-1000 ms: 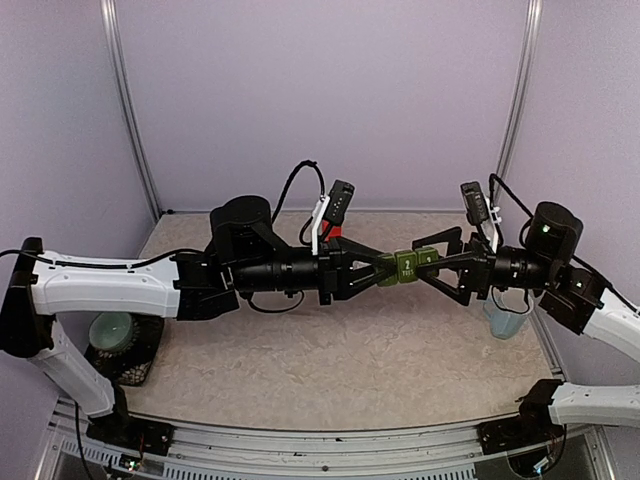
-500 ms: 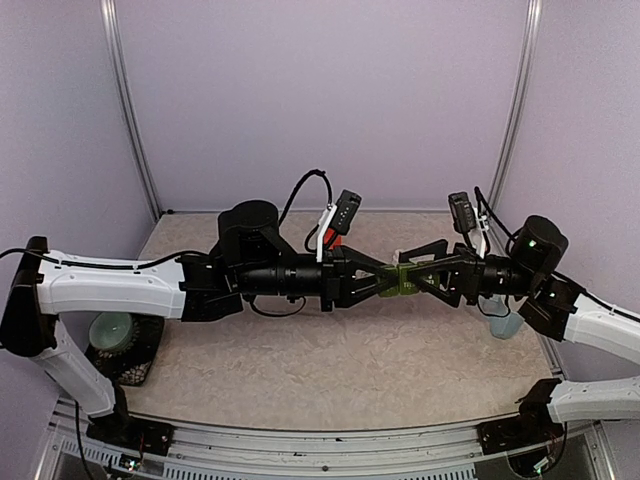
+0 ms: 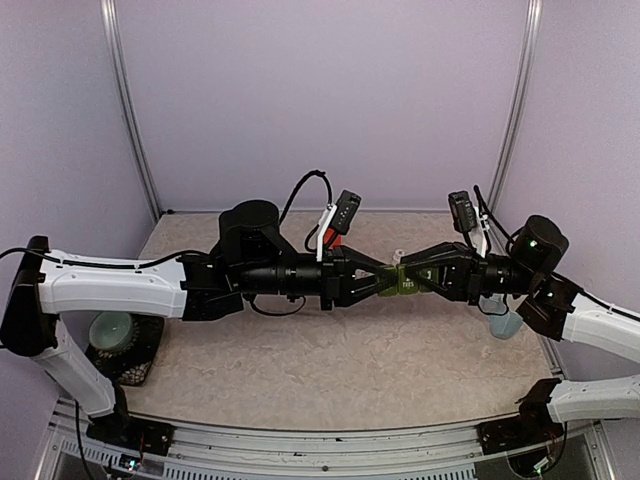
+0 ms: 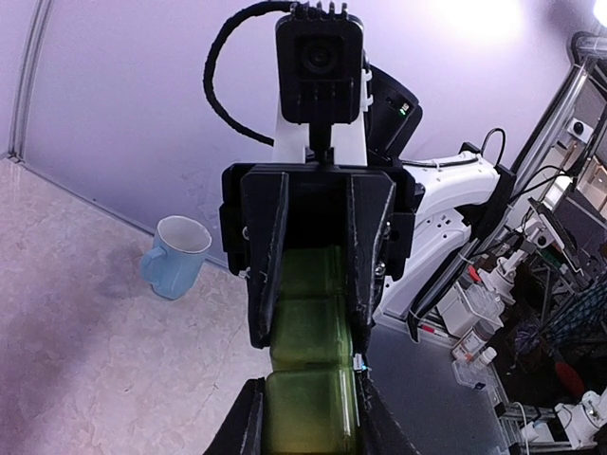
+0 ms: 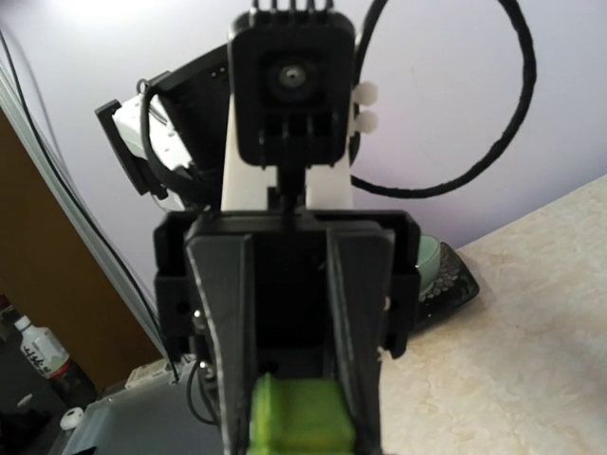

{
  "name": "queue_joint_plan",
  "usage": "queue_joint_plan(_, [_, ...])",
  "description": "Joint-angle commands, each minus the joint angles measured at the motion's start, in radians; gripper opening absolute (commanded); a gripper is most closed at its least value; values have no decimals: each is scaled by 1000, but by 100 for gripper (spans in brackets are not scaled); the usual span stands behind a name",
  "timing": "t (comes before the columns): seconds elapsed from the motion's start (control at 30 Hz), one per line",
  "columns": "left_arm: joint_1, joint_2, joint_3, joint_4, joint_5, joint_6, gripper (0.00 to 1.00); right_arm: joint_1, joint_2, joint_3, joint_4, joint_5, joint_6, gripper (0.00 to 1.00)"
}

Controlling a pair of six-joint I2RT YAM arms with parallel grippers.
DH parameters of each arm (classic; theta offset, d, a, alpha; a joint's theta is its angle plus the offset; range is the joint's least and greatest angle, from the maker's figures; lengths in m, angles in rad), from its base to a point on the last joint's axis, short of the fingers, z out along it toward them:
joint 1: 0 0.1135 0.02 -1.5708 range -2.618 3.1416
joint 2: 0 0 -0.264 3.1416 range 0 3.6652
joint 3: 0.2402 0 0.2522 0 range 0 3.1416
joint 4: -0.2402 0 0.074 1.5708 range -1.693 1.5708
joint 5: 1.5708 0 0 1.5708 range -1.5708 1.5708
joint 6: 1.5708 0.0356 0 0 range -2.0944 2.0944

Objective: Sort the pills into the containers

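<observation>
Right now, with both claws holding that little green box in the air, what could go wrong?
The left claw and right claw each pinch an end of the green box above the table; pulling unevenly might twist it or let it slip and fall. The blue mug stands close by the right arm and might get knocked.

1. Smooth green plastic, faintly translucent, with a dull sheen: the containers (image 3: 405,281).
2. Mottled beige stone-look tabletop (image 3: 340,350), matt, lightly veined.
3. Glossy pale blue glaze on the mug (image 4: 176,256) at the table's right edge.
4. Matt black plastic on the jaws.
</observation>
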Motion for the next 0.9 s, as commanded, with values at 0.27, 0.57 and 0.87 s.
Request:
queue_joint_plan(0.27, [10, -17, -5, 25, -15, 6, 48, 5, 21, -1, 73, -42, 52, 10])
queue_joint_plan(0.57, [26, -105, -171, 171, -97, -75, 73, 3, -75, -21, 64, 228, 25, 10])
queue_joint_plan(0.87, [49, -66, -255, 509, -28, -222, 76, 5, -80, -97, 234, 363, 168, 9])
